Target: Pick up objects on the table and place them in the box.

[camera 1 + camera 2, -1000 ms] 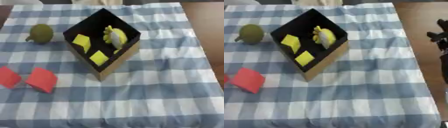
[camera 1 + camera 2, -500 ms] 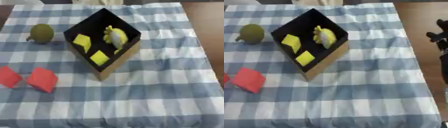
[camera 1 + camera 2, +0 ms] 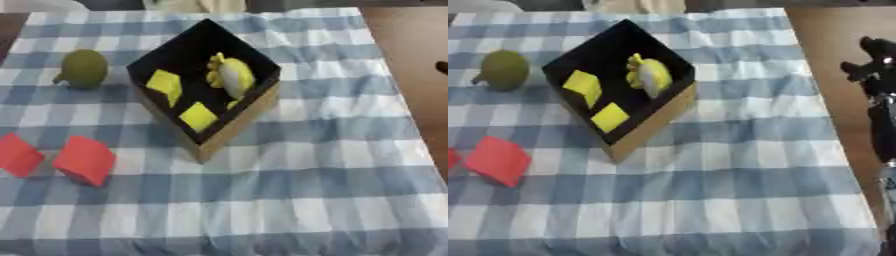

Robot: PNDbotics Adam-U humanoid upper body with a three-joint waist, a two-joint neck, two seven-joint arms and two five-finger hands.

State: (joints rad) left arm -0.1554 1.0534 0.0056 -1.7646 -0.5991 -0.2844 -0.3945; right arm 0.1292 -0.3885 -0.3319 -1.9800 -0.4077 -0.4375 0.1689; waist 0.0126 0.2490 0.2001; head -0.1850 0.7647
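Your robot shows only along the right edge of the right eye view, and as a small dark tip at the right edge of the left eye view. The right hand (image 3: 874, 60) is black, with dark, rounded, blurred finger shapes at its top. Below it you see a black forearm, lumpy in outline, with a few small pale glints on it. Near the lower right corner a lighter, silvery grey part follows. You cannot make out cables, screws or markings.
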